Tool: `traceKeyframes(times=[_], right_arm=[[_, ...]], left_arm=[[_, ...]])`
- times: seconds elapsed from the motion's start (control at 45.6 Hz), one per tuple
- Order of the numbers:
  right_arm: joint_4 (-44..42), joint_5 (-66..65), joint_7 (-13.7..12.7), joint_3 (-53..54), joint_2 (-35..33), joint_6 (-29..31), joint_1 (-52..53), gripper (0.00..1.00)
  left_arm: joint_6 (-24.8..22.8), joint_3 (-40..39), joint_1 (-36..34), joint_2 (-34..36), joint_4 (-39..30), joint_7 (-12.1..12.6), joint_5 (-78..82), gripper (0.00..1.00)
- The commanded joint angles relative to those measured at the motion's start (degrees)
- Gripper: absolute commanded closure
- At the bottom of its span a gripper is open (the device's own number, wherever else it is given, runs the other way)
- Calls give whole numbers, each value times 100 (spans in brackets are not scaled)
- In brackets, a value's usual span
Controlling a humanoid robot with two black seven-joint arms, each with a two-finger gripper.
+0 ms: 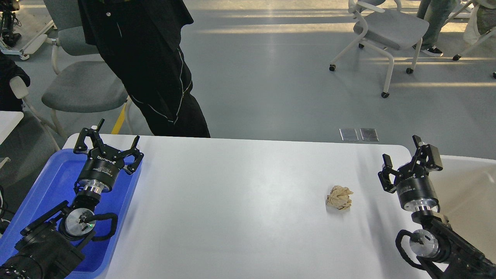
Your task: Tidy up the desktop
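1 crumpled paper ball (339, 197) is lying on the desktop (232, 201), just left of the right gripper (403, 157), well apart from the left gripper (106, 139). Both grippers are hovering wide open, holding nothing.

My left gripper (112, 135) is held up over the far left corner of the desktop (240, 201), its two fingers spread wide apart with nothing between them. My left arm slants back from it toward the near left corner. My right gripper (403, 149) stands by the desktop's right edge, fingers parted and empty, pointing up and away from me. My right arm runs back to the near right corner.
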Motion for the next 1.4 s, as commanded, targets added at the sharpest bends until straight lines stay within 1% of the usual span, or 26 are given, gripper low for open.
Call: traceKeyframes(times=[0.0,0.329,0.439,0.526,0.636,0.702,0.833,0.965,1.009,1.118,1.184,1.382], right_arm=[[6,4,0,-1,36,-34,24,0],[24,4,-9,-45,36,-8,59,0],[15,22,-140,-54,36,-25,165,0],[181,328,-386,-44,27,-43,183,0],[594,751,-1001,-53,-96,-139,191,0],[753,751,-1160,-71,-175,-262,200,0],[1122,725,-1169,-150,-430,-280,200,0],[1324,629,-1160,-659,-737,-341,297,0],[1473,532,-1160,-861,-939,-385,341,0],[1711,444,-1213,-1239,-1335,-403,420,0],[1808,444,-1335,-1520,-1537,-394,551,0],[1948,444,-1371,-2320,-1986,-429,1140,0]], left_arm=[[1,9,-7,0,4,9,4,0],[1,0,-7,0,4,0,-5,0],[1,0,-7,0,4,0,-5,0],[1,0,-7,0,4,0,-5,0],[1,0,-7,0,4,0,-5,0],[1,0,-7,0,-5,0,-5,0],[1,0,-7,0,-4,0,-5,0],[1,0,-7,0,4,0,-5,0],[1,0,-7,0,-5,0,-5,0],[1,0,-7,0,-4,0,-5,0],[1,0,-7,0,-4,0,-5,0],[1,0,-7,0,4,0,-5,0]])
